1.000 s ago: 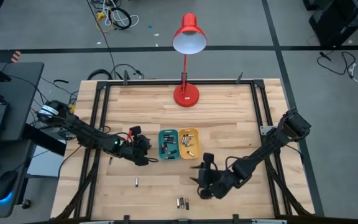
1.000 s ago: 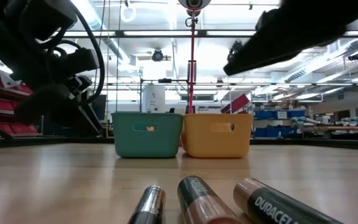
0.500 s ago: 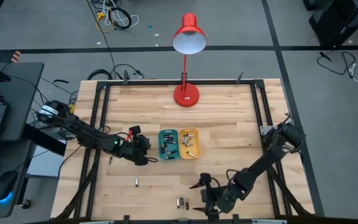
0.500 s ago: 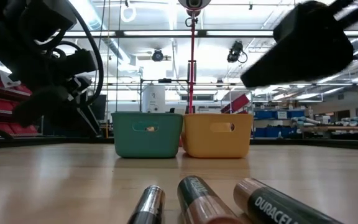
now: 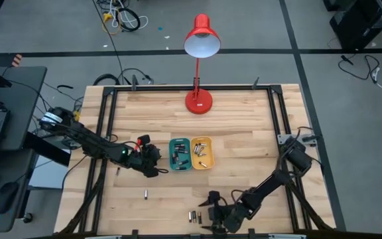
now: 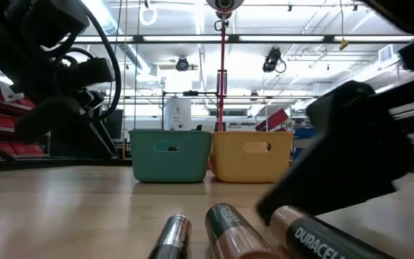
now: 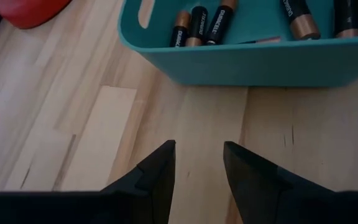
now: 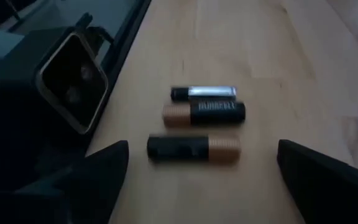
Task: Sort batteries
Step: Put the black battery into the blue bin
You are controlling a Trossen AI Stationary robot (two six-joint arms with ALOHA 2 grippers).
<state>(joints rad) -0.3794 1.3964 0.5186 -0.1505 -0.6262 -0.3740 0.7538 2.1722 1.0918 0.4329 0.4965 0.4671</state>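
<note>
Reaching down near the front edge of the tabletop, the right gripper is holding its two fingers spread wide, with nothing between them. Three batteries are lying side by side just ahead of it, by the front edge and near its middle. In the right wrist view, their long sides are running across the gap between the fingers, not pointing into it. I think the gripper needs to slide a little forward, so one battery sits between the fingers, before it closes.

One more battery is lying alone, farther toward the left side of the tabletop.

Out near the middle, the left gripper is waiting just beside the teal tray. Its fingers are partly apart and pinching nothing. The yellow tray is touching the teal one. Both already hold batteries.

The right arm is much nearer to the three batteries.
</note>
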